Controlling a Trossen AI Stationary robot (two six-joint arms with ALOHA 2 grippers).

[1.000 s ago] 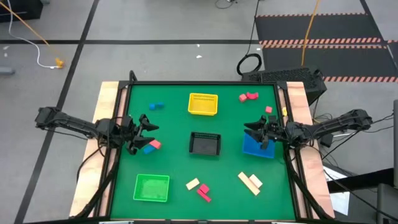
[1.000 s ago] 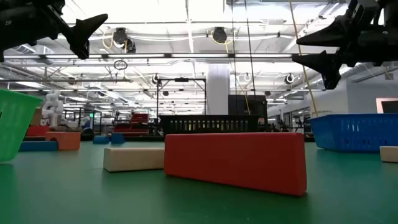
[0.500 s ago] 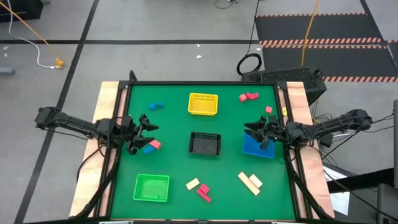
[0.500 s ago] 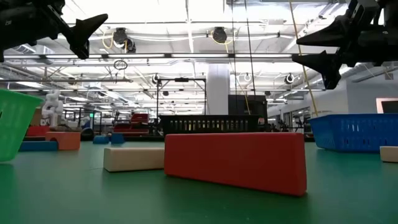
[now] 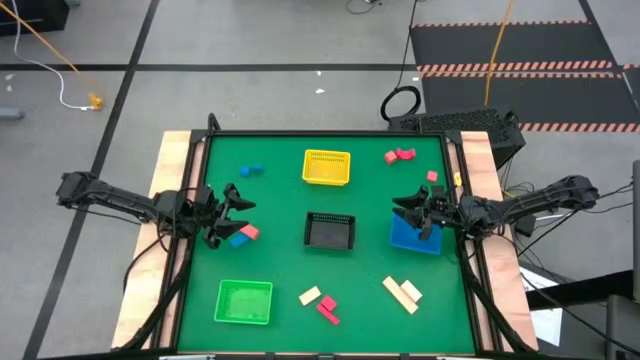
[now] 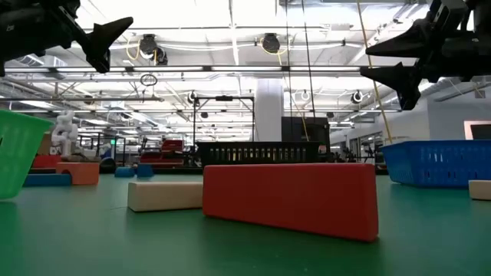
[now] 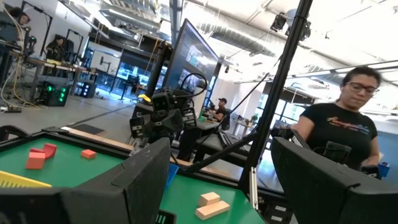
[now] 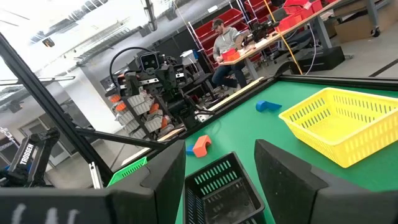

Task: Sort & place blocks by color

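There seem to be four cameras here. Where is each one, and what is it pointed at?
High view: overhead, straight down on the table; both arms show.
Low view: at tabletop height, facing a red block; both arms overhead.
Left wrist view: past the open left claw toward the right arm.
Right wrist view: past the open right claw at the black basket.
Shared: high and right wrist show the yellow basket.

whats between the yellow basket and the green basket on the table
In the high view, the stretch from the yellow basket to the green basket is bare green mat. The black basket sits just beside that line.
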